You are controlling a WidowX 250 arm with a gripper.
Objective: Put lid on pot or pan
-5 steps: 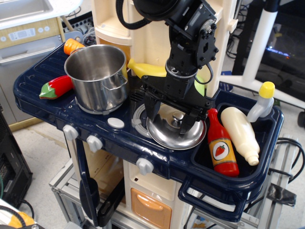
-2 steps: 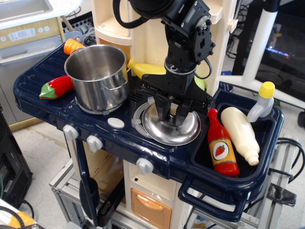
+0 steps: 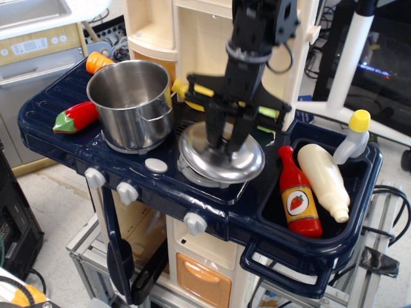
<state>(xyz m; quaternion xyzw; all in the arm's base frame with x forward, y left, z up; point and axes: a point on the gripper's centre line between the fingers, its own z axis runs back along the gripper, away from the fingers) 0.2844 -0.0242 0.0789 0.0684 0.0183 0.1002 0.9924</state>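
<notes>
The pot is a shiny steel cylinder with loop handles, standing open on the left burner of the toy stove. The lid is a shiny domed steel disc, lifted slightly above the right burner and tilted. My gripper comes down from above and is shut on the lid's central knob, which its fingers hide. The gripper and lid are to the right of the pot, lower than its rim. The image is blurred around the arm.
A red pepper and an orange carrot lie left of the pot, a yellow banana behind. A ketchup bottle and a cream bottle lie in the sink at right, a yellow-topped toy faucet at its edge. Stove knobs line the front edge.
The gripper closed on the lid's knob, then rose, lifting the lid off the right burner and shifting it slightly left. The pot has not moved.
</notes>
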